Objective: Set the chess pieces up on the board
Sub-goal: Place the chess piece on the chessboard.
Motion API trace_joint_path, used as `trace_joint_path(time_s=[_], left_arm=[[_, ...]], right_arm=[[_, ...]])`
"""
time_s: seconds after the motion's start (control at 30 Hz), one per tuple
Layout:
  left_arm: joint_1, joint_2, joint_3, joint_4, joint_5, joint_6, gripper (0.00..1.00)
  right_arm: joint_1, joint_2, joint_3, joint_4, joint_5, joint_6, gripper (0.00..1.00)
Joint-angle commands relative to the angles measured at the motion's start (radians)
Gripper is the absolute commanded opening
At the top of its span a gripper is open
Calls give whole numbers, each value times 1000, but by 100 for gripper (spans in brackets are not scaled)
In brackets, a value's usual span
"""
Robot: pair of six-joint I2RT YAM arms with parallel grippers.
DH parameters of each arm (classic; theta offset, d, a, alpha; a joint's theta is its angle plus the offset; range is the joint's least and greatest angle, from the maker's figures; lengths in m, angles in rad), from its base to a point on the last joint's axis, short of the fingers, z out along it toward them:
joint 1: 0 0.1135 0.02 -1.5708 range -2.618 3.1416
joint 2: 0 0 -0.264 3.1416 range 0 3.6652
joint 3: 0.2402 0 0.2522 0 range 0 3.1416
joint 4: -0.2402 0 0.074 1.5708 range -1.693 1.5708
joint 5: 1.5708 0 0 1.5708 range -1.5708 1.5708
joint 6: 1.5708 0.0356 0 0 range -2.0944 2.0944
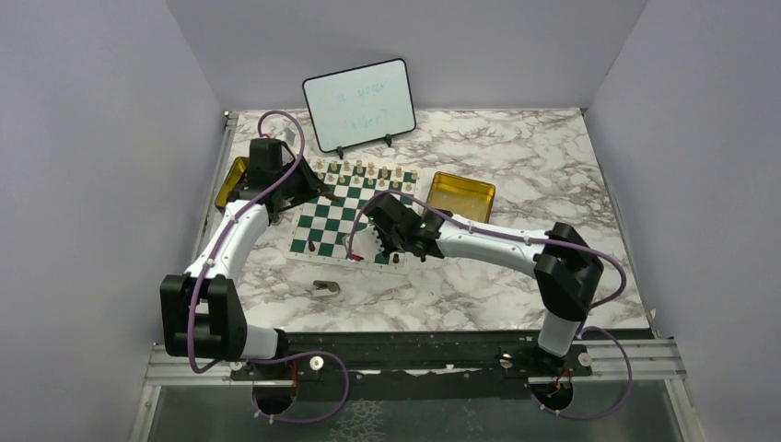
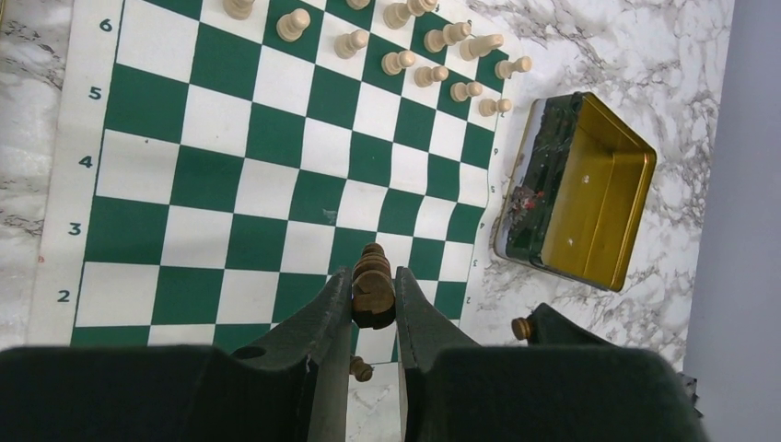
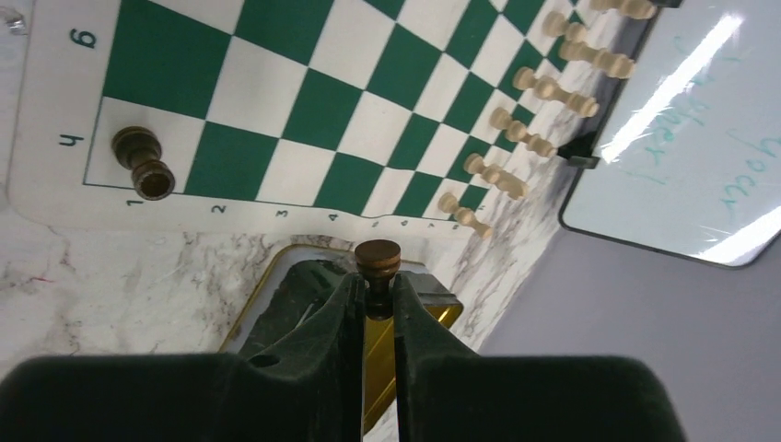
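Just off the board's [image 1: 339, 215] right side, the right gripper [image 3: 378, 295] pinches a dark round-topped piece [image 3: 378, 259]. At the board's left side, the left gripper [image 2: 373, 308] clamps a dark ridged piece [image 2: 373, 281]. Light pieces [image 2: 400, 62] line the board's far rows

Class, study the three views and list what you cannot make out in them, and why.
Whiteboard writing: too small and faint in the top view; cut off by the edge and glared in the right wrist view.
Dark piece in the right tool: seen end-on in its wrist view, body hidden by the fingers.
Board squares in the top view: several covered by the right arm.
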Motion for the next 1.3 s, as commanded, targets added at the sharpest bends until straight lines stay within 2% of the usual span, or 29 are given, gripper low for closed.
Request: trace_joint_path(time_s=[0.0, 0.1, 0.57, 0.7, 0.9, 1.27], left_arm=[[7, 1, -14, 29, 34, 17, 16], [7, -1, -15, 31, 35, 17, 16], [10, -8, -22, 33, 39, 17, 16], [10, -7, -23, 35, 41, 16, 16], [9, 1, -22, 39, 52, 13, 16], [11, -4, -25, 41, 53, 13, 16]], right_arm=[[1, 52, 40, -199, -24, -64, 19], [1, 85, 64, -234, -36, -51, 22], [0, 148, 71, -271, -4, -44, 24], [1, 167, 88, -316, -2, -16, 24], [0, 178, 100, -307, -23, -4, 20], [0, 212, 125, -303, -85, 9, 20]])
